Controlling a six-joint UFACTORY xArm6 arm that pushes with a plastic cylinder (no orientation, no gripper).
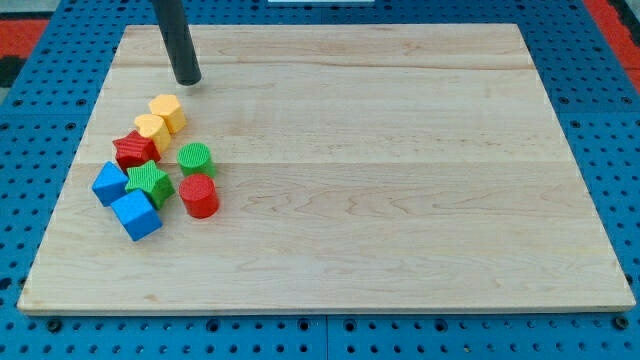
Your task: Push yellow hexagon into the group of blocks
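The yellow hexagon (168,112) lies at the top of a cluster of blocks on the left part of the wooden board (400,150). It touches a second yellow block (152,130) just below and to its left. The cluster also holds a red star (134,149), a green star (149,183), a green cylinder (196,158), a red cylinder (199,196), a blue cube and a blue triangle (109,183) (136,215). My tip (188,79) stands on the board just above and slightly right of the yellow hexagon, a small gap apart.
The board lies on a blue perforated table (30,60). A red area (615,20) shows at the view's top right corner. The board's left edge (75,170) runs close to the cluster.
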